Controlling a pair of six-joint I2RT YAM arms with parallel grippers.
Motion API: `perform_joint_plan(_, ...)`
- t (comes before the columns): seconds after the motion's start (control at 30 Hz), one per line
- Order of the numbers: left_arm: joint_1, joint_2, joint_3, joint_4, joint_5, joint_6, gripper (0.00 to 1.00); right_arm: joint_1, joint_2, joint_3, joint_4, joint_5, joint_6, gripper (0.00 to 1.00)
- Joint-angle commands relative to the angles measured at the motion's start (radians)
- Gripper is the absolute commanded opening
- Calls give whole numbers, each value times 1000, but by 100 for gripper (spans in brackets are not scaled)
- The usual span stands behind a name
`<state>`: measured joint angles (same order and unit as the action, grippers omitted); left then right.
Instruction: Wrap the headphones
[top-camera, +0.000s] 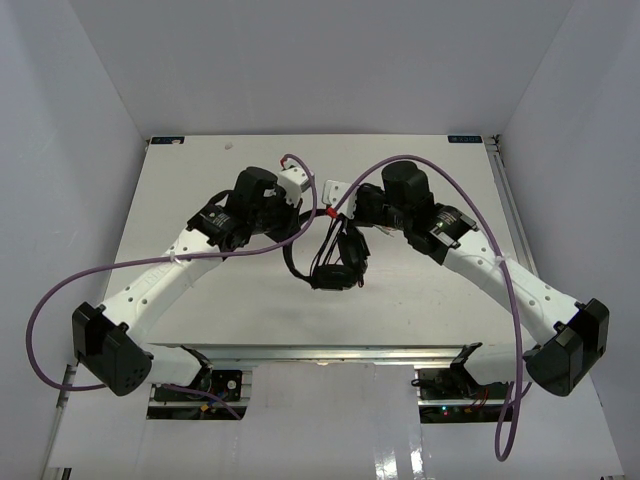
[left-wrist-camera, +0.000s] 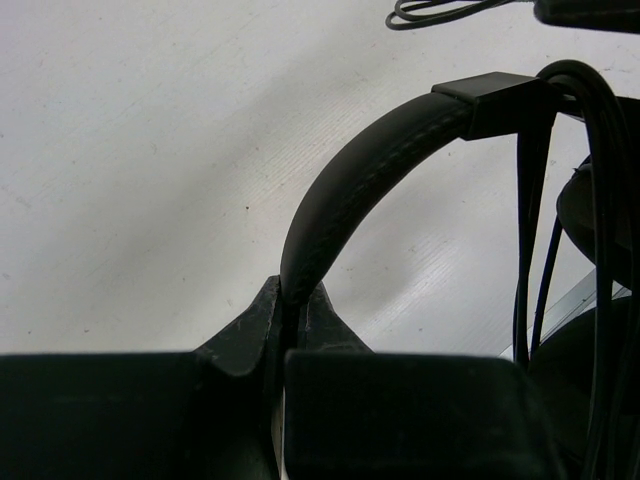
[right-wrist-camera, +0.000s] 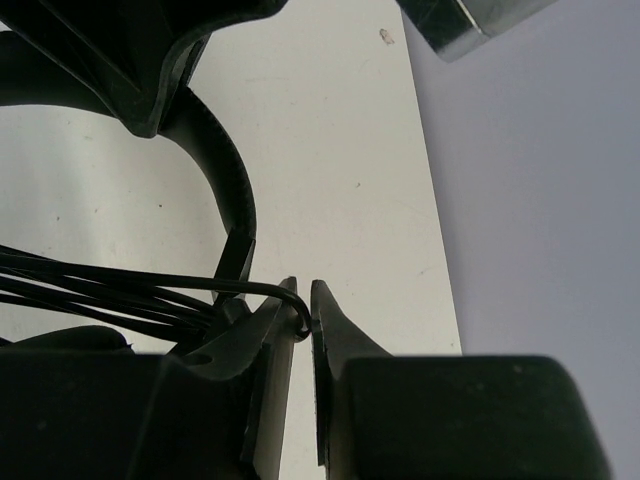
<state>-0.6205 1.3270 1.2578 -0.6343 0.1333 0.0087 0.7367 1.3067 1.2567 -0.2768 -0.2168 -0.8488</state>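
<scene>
Midway, by my reckoning, in the winding: left hand (left-wrist-camera: 297, 300) clenched on the headband (left-wrist-camera: 340, 180), headphones (top-camera: 335, 270) hanging above the middle of the worktop (top-camera: 200, 180), right hand (right-wrist-camera: 303, 310) pinching the thin cord (right-wrist-camera: 250, 288); next move likely wants another loop carried round, cord kept taut.

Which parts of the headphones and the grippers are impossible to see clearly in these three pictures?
1. Black over-ear headphones, top view: too small and dark to show their fine details.
2. Padded oval earcups, left wrist view: cut off by the right edge.
3. Thin black cord, right wrist view: runs off the left edge; plug unseen.
4. Left gripper and right gripper, top view: fingertips lost among the dark headphones.
</scene>
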Motion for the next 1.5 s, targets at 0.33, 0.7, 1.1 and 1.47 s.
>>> perform_joint_plan(0.33, -5, -77, 134, -19, 63, 15, 0, -104, 22, 27, 10, -172, 140, 19)
perform_joint_plan(0.7, -5, -68, 202, -24, 17, 1, 0, -153, 6, -9, 16, -245, 194, 19)
perform_joint_plan(1.1, -5, -28, 341, -22, 84, -93, 0, -177, 39, -45, 82, -464, 349, 30)
perform_joint_plan(1.47, -5, 7, 407, -11, 113, -132, 0, -177, 99, -109, 274, -668, 595, 47)
